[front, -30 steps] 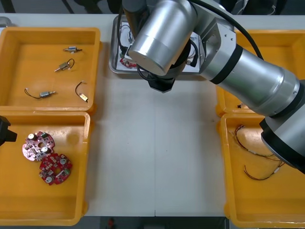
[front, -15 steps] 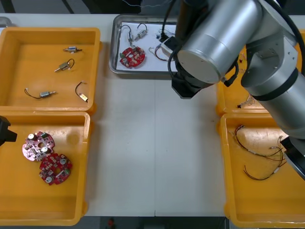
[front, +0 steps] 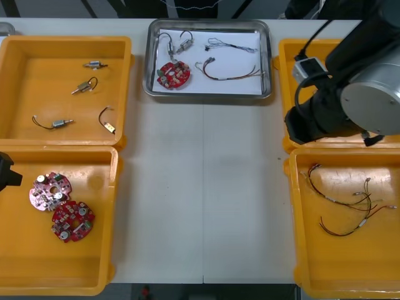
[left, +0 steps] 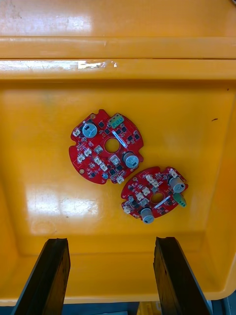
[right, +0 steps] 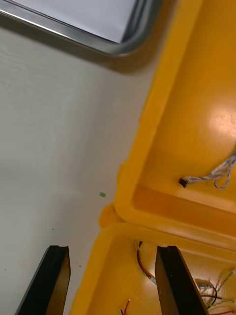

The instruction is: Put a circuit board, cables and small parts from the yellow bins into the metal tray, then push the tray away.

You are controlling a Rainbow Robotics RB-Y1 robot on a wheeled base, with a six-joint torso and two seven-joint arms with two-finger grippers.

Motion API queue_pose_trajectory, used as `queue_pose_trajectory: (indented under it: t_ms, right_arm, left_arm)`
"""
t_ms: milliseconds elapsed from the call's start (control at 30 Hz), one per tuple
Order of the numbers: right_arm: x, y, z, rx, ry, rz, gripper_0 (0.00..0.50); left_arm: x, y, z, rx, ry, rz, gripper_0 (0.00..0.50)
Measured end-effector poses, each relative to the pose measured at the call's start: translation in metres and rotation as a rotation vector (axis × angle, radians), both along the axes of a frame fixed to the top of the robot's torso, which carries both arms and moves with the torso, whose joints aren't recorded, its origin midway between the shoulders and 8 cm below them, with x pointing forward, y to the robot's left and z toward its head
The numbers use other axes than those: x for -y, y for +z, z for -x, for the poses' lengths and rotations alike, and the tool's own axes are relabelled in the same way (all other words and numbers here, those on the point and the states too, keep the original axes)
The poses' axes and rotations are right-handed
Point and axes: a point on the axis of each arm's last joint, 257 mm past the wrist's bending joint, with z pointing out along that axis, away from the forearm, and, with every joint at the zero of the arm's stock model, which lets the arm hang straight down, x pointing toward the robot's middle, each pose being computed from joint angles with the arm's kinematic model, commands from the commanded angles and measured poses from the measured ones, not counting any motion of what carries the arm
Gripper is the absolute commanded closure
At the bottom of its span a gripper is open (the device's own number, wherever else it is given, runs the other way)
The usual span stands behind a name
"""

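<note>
Above the right yellow plastic bins, my right gripper hangs spread, empty — left gripper likewise; shiny metal tray looks loaded, push next.

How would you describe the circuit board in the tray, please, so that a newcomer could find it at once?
Find the metal tray at the far edge of the table, between the yellow bins. On its white inside, toward the robot's left and the near rim, lies a round red board. The other two boards lie in the near left bin; this one lies alone beside cables.
</note>
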Motion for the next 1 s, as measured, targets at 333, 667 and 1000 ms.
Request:
queue_pose_trajectory:
  t_ms: [333,667,1000]
  right_arm:
    - [0.079,-0.016,0.038,-0.045,-0.162,-0.092,0.0]
    - [0.126,-0.02,0.068,-0.078,-0.268,-0.174,0.0]
    - [0.155,-0.021,0.081,-0.072,-0.338,-0.165,0.0]
  left_arm:
    - [0.0,0.0,0.0,-0.001,0.0,0.0,0.0]
    - [0.0,-0.001,0.001,-0.002,0.0,0.0,0.0]
    - [0.0,-0.001,0.001,-0.002,0.001,0.0,0.0]
